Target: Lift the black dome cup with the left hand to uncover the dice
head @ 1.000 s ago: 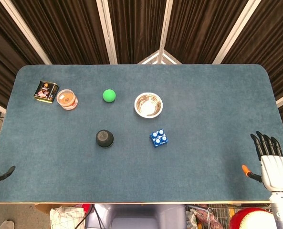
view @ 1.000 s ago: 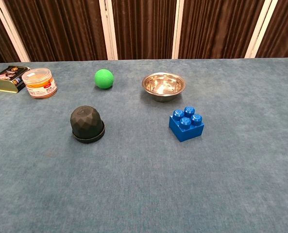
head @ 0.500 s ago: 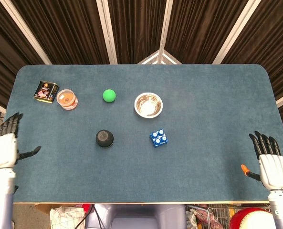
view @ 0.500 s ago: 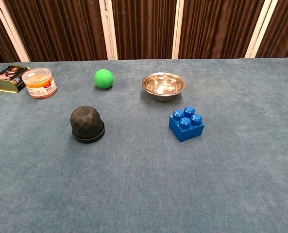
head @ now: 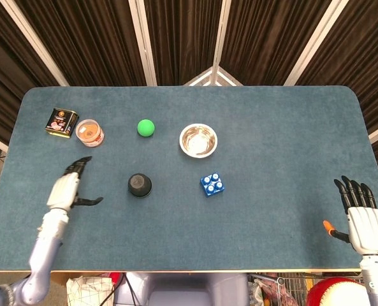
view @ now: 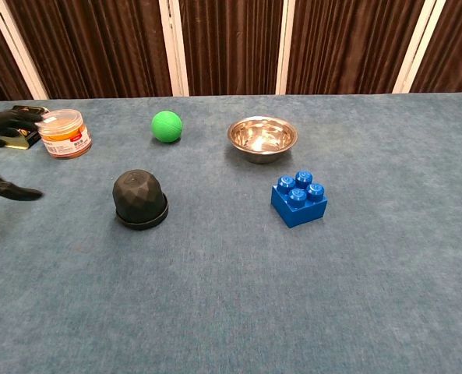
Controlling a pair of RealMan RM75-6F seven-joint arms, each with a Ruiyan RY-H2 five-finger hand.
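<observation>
With fingers spread and empty, the left hand (head: pixel 66 189) hovered left of the cup (head: pixel 139 185), which a careless sideways reach might shove, scattering the hidden dice.

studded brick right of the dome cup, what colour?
Blue. The studded brick shows best in the chest view, right of the black dome cup.

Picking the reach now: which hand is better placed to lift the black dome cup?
Left. The left hand is open just beside the black dome cup; the right hand hovers at the right table edge.
</observation>
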